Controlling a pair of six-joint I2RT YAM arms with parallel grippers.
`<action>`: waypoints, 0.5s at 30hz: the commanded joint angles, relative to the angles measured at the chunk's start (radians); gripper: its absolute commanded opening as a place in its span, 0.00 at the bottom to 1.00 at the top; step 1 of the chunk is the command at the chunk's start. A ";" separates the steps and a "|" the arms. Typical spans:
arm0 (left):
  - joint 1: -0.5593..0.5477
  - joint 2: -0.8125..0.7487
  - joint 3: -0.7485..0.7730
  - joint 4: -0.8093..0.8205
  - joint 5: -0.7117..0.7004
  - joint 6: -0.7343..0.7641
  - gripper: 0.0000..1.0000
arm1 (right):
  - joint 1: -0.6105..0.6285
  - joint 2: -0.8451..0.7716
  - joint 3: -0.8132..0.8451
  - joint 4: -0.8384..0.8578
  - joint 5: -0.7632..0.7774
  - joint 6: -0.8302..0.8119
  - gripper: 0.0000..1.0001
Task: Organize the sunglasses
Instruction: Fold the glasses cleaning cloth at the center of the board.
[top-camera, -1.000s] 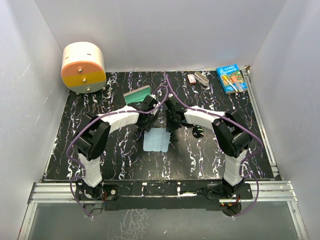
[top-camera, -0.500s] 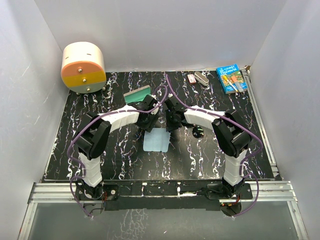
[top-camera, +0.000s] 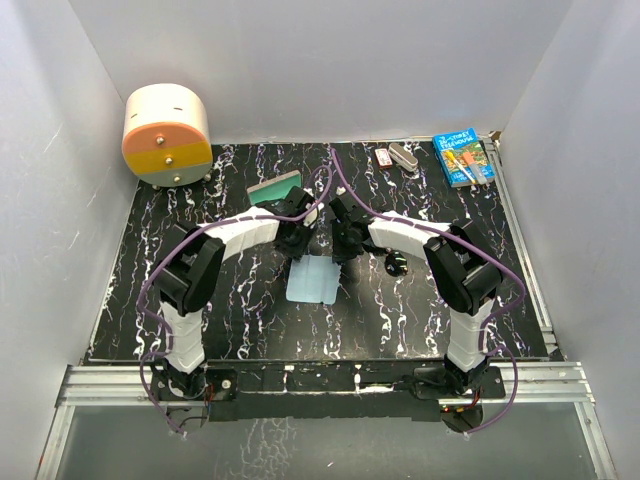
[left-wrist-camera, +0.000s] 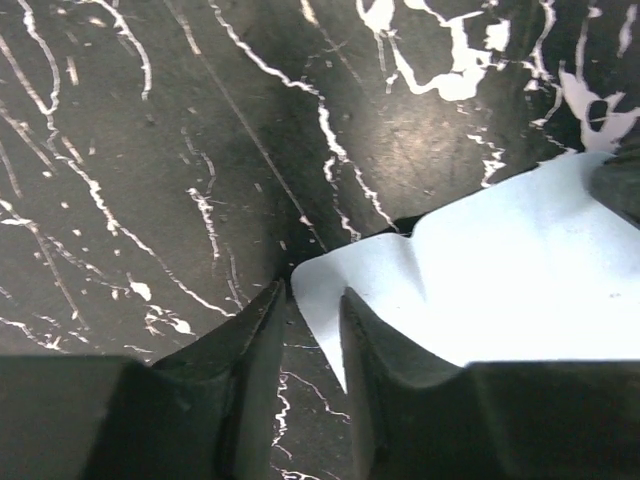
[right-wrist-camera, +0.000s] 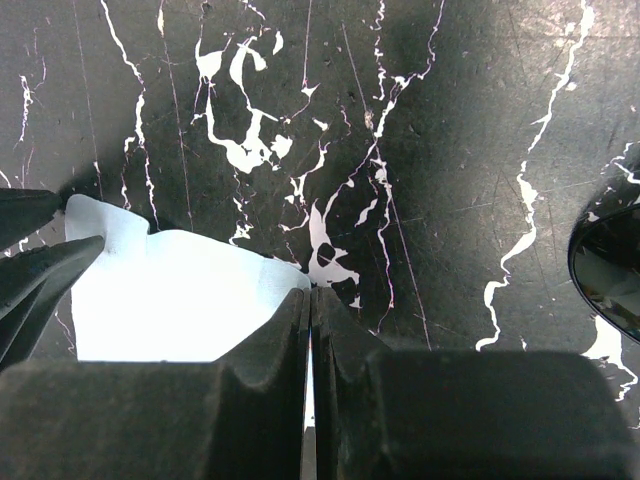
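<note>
The light-blue cloth (top-camera: 312, 283) lies flat on the black marbled table. My left gripper (top-camera: 300, 249) is at its far left corner, the jaws a little apart with the cloth (left-wrist-camera: 500, 280) corner between them (left-wrist-camera: 312, 292). My right gripper (top-camera: 343, 250) is at the far right corner, shut on the cloth (right-wrist-camera: 170, 295) edge (right-wrist-camera: 310, 293). The black sunglasses (top-camera: 395, 264) lie on the table just right of my right gripper and show at the right edge of the right wrist view (right-wrist-camera: 606, 270). The grey-brown case (top-camera: 275, 188) with teal lining stands open behind my left arm.
A cream and orange small chest of drawers stands at the back left. A blue book (top-camera: 463, 158) lies at the back right, with two small objects (top-camera: 396, 157) beside it. White walls enclose the table on three sides.
My left wrist has shifted slightly toward the far side at the cloth corner. The right arm and the cloth have hardly moved.
</note>
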 joint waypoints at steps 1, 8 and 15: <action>0.006 0.078 -0.047 -0.024 0.043 -0.009 0.22 | -0.002 0.010 0.025 0.000 0.017 -0.014 0.08; 0.007 0.123 -0.057 -0.032 0.069 -0.009 0.00 | -0.003 0.009 0.026 -0.002 0.017 -0.016 0.08; 0.009 0.113 -0.024 -0.050 0.051 0.005 0.00 | -0.003 0.010 0.033 -0.001 0.013 -0.021 0.08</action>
